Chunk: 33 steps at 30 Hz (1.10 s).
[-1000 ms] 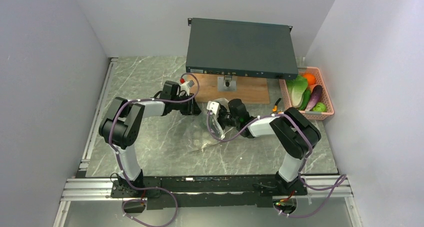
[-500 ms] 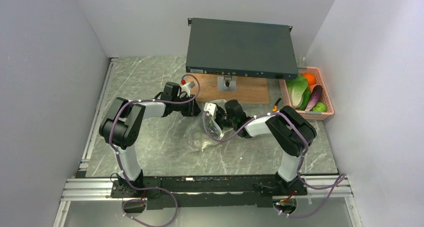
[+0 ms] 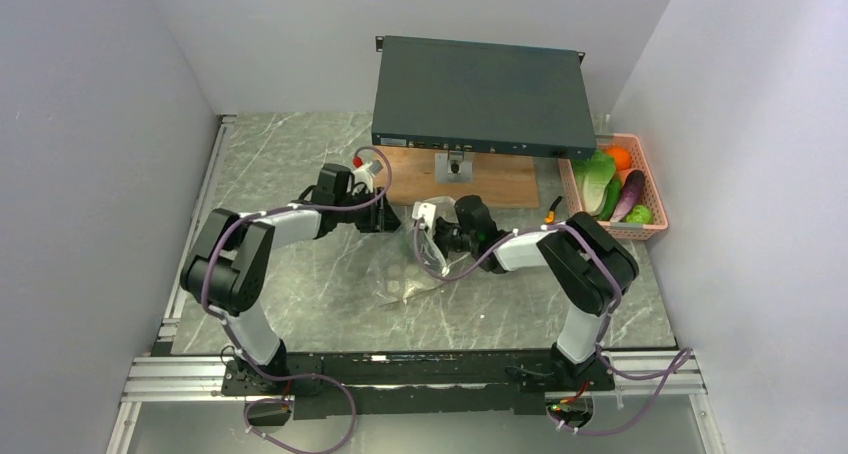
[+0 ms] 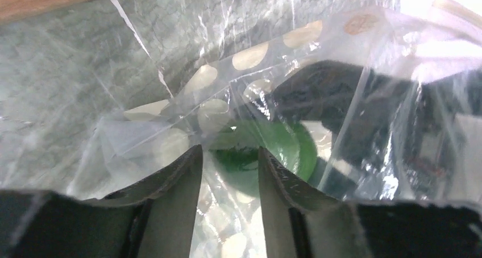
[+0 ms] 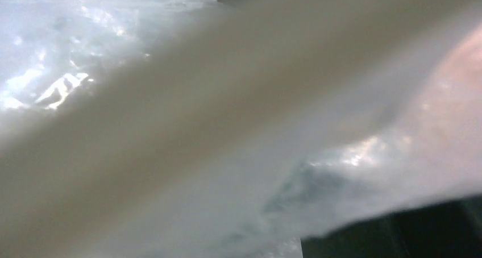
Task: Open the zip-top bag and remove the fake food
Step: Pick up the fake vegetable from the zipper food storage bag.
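Observation:
The zip-top bag (image 3: pixel 410 276) is clear plastic with white oval dots, crumpled on the marble table between my two grippers. In the left wrist view the zip-top bag (image 4: pixel 250 56) fills the frame, and a round green piece of fake food (image 4: pixel 284 147) shows through it. My left gripper (image 4: pixel 229 151) has its jaws apart, with bag film in the gap and just beyond the tips. From above, the left gripper (image 3: pixel 388 217) meets the bag's left side. My right gripper (image 3: pixel 428 236) is pushed into the bag from the right. Blurred plastic (image 5: pixel 170 155) covers its wrist view and hides its fingers.
A pink basket (image 3: pixel 655 189) at the right wall holds lettuce (image 3: pixel 597 179), an orange ball (image 3: pixel 619 157), a purple piece (image 3: pixel 630 194) and a green piece (image 3: pixel 640 214). Orange-handled pliers (image 3: pixel 553 211) lie beside it. A dark metal box (image 3: pixel 480 99) overhangs a wooden board (image 3: pixel 500 184) at the back.
My left arm has shifted, its elbow swinging left, and its jaws have widened. The right gripper has shifted slightly at the bag, and the plastic has bunched closer to it.

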Each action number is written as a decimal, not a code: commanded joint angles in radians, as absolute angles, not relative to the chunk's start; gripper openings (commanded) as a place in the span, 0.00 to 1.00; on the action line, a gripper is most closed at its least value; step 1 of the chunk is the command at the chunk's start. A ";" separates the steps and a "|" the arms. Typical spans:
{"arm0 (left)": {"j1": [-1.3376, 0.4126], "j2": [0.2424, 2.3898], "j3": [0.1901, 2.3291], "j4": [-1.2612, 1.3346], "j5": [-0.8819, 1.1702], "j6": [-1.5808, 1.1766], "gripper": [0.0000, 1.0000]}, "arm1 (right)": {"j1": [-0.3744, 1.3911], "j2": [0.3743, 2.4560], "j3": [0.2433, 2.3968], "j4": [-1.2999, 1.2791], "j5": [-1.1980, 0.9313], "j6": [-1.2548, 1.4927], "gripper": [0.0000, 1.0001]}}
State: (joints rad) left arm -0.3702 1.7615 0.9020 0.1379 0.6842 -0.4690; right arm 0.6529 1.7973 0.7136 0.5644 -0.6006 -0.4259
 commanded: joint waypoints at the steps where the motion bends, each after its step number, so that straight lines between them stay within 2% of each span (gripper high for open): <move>1: -0.328 1.642 0.878 0.128 0.665 -0.475 0.49 | 0.596 1.691 0.732 0.598 -0.706 -0.411 0.26; 10: -0.279 1.496 0.823 0.157 0.674 -0.439 0.69 | 0.560 1.609 0.743 0.447 -0.838 -0.424 0.20; 19: -0.170 1.264 0.705 0.180 0.693 -0.389 0.74 | 0.510 1.558 0.782 0.284 -0.906 -0.484 0.20; 23: -0.155 1.192 0.669 0.199 0.830 -0.298 0.81 | 0.511 1.553 0.786 0.254 -0.888 -0.508 0.20; 28: -0.164 1.105 0.542 0.353 0.996 -0.243 0.83 | 0.510 1.553 0.781 0.263 -0.882 -0.500 0.20; 33: -0.267 1.042 0.456 0.349 0.900 -0.076 0.86 | 0.510 1.556 0.788 0.270 -0.883 -0.497 0.20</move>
State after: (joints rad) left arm -0.1894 1.0794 0.4850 0.2981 0.8963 -0.2462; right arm 0.5102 1.5852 0.7528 0.2523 -0.8474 -0.4828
